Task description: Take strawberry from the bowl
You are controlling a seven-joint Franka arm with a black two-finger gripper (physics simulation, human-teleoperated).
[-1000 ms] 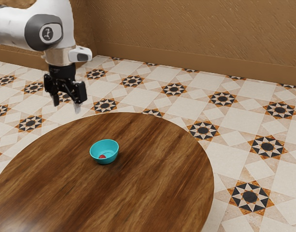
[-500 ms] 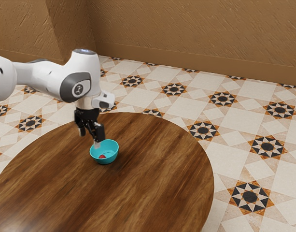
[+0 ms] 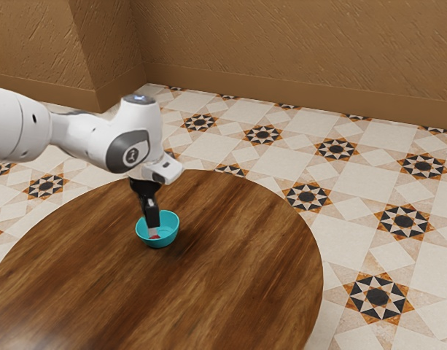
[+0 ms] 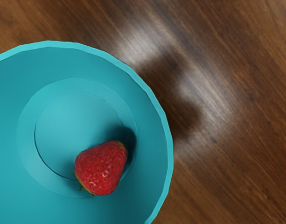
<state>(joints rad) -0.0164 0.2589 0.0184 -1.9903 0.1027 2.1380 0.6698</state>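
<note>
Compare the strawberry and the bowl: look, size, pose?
Look: strawberry is red with a dimpled skin; bowl is plain turquoise with smooth walls.
Size: strawberry is much smaller; bowl is wide enough to leave bare floor around it.
Pose: strawberry lies off-centre inside; bowl stands upright, open side up, on the wooden table.
Shared: both have rounded outlines.

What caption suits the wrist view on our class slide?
Red, seeded strawberry resting inside a round turquoise bowl on a brown wooden table.
</note>
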